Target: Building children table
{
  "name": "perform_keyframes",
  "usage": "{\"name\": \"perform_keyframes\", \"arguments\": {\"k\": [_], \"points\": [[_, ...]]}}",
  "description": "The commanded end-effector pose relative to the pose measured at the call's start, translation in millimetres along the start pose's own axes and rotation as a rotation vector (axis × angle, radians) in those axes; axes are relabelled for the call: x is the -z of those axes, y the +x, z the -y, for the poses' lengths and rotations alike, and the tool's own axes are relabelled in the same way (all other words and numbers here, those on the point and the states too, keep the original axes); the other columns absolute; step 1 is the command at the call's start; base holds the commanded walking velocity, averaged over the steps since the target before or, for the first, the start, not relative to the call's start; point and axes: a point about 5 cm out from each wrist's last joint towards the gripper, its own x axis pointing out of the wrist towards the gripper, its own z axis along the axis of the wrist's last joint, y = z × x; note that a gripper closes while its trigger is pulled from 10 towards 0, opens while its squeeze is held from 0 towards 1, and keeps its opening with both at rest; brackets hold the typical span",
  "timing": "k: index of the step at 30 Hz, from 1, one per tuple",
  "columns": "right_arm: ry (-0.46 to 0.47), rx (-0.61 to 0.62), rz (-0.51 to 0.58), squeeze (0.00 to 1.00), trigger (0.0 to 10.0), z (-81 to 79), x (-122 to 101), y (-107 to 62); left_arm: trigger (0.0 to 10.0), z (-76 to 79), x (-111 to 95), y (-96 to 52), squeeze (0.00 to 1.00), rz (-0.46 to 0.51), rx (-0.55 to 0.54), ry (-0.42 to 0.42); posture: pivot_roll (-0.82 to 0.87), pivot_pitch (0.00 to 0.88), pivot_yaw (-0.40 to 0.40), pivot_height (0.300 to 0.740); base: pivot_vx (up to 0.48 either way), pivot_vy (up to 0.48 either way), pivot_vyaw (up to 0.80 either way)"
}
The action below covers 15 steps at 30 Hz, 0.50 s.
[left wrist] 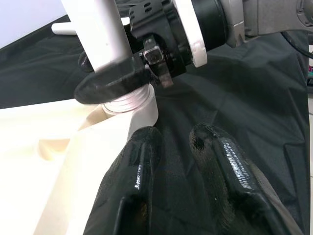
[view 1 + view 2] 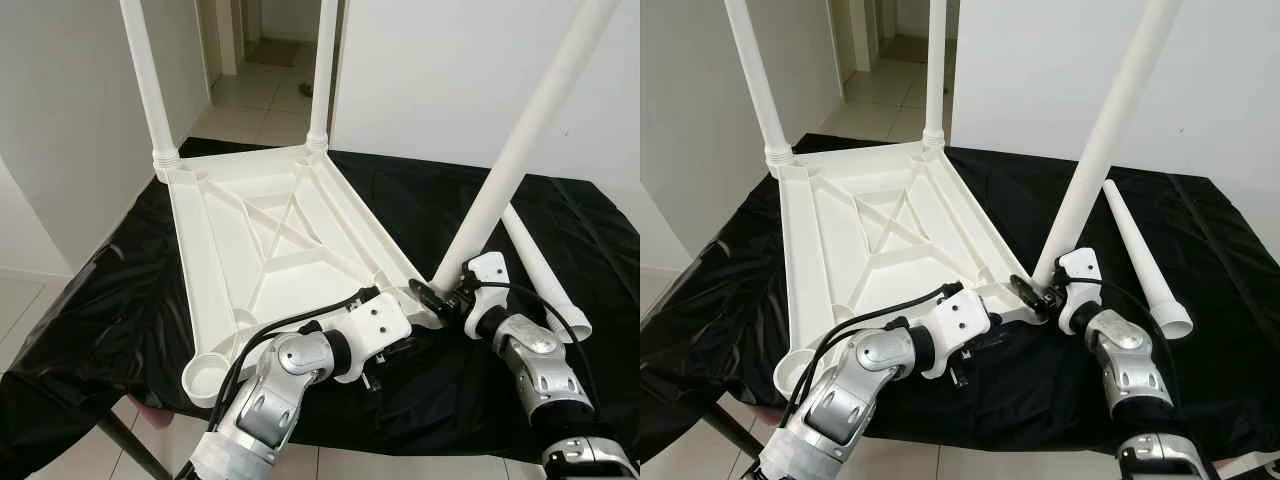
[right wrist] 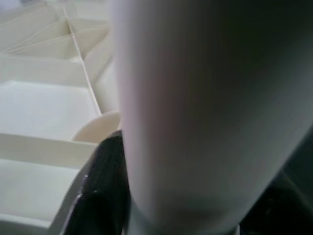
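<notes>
**Children's table getting its third leg at the near right corner**

The children's table top (image 2: 280,250) is lying upside down on the black-covered worktop (image 2: 90,300), ribbed underside facing up so that the corner sockets are open to receive legs. Two legs, the far left leg (image 2: 148,80) and the far right leg (image 2: 325,70), are already standing upright in the far corners.

The right pincer (image 2: 445,292) is clenching the third leg (image 2: 520,140) low down, just above its threaded end, and holding it tilted over the near right corner socket (image 1: 139,105). Gripping that close to the base is giving it control over where the end goes; the lean suggests the leg is not yet seated squarely. In the right wrist view the white tube (image 3: 205,117) is sitting right between the black fingers (image 3: 100,191).

The left pincer (image 1: 183,147) is held above the black cover just beside that same corner, fingers close together and grasping nothing, probably bracing the table edge so it isn't sliding while the leg is being worked in.

The fourth leg (image 2: 545,275) is lying loose on the cover at the right, within the right arm's reach, and the near left socket (image 2: 205,375) is waiting empty for it.
</notes>
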Motion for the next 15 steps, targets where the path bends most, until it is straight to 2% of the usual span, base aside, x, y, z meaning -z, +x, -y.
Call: {"name": "perform_keyframes", "arguments": {"k": [1, 7, 15], "points": [[-0.026, -0.028, -0.043, 0.00, 0.0, -0.9, 7, -0.3, 10.0, -5.6, -3, 2.1, 0.00, 0.013, -0.159, -0.021, 0.00, 0.019, -0.024, 0.740, 0.000, 0.000, 0.00], [-0.022, -0.011, -0.032, 0.00, 0.0, 3.8, 9, -3.0, 10.0, -5.0, -4, 2.8, 0.00, 0.016, -0.156, -0.022, -0.01, 0.025, -0.021, 0.740, 0.000, 0.000, 0.00], [0.054, 0.189, 0.025, 0.00, 0.0, 11.7, 8, -7.0, 10.0, -4.4, -3, 3.3, 0.00, 0.015, -0.156, -0.025, -0.01, 0.031, -0.026, 0.740, 0.000, 0.000, 0.00]]}}
